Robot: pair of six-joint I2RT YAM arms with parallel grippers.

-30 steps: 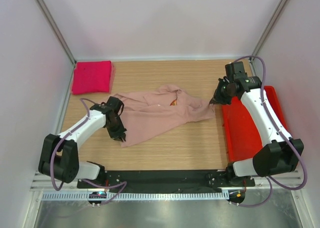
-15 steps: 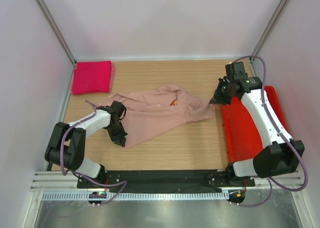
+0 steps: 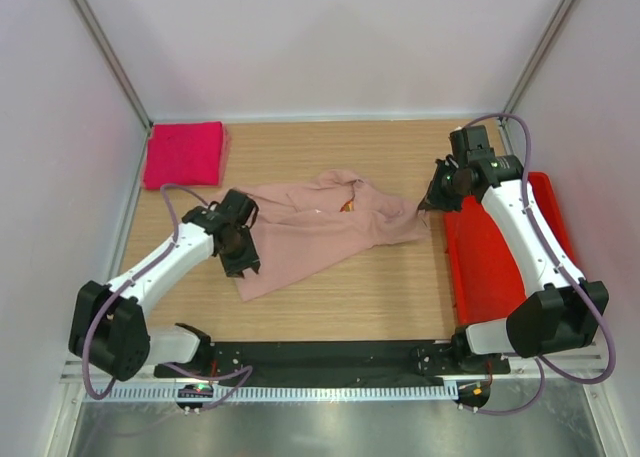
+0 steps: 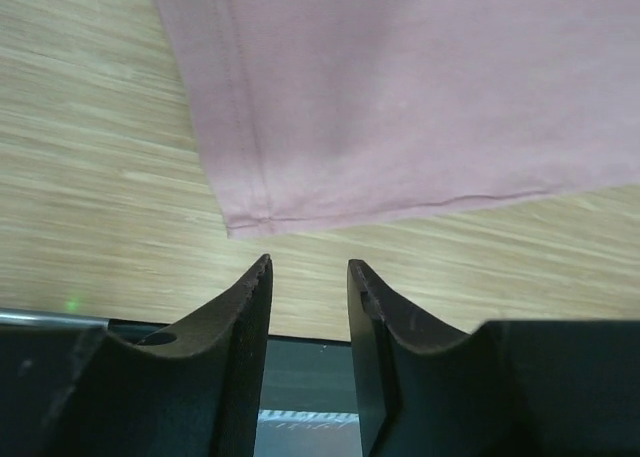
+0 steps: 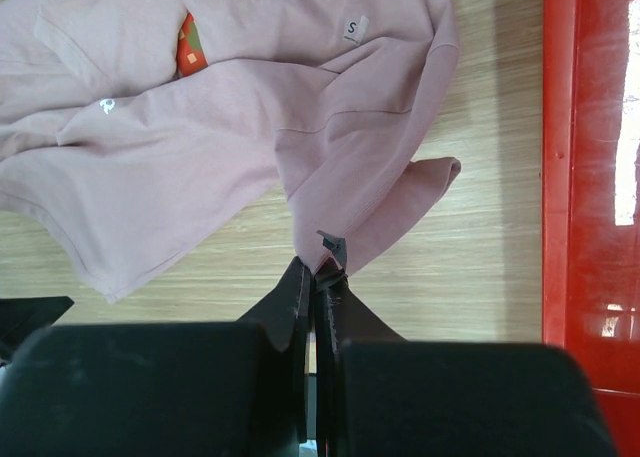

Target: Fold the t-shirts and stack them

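- The pale pink t-shirt (image 3: 320,227) is lying crumpled in the middle of the wooden table (image 3: 350,307).
- The right gripper (image 5: 322,262) is pinching a fold of the shirt's edge with closed jaws, just beside the red bin (image 3: 495,262).
- The left gripper (image 4: 308,267) is hovering at the shirt's hem corner, jaws partly apart and holding nothing.
- The magenta t-shirt (image 3: 183,154) is lying folded in the far left corner.

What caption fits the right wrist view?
Right gripper shut on a fold of the pale pink t-shirt, red bin alongside.
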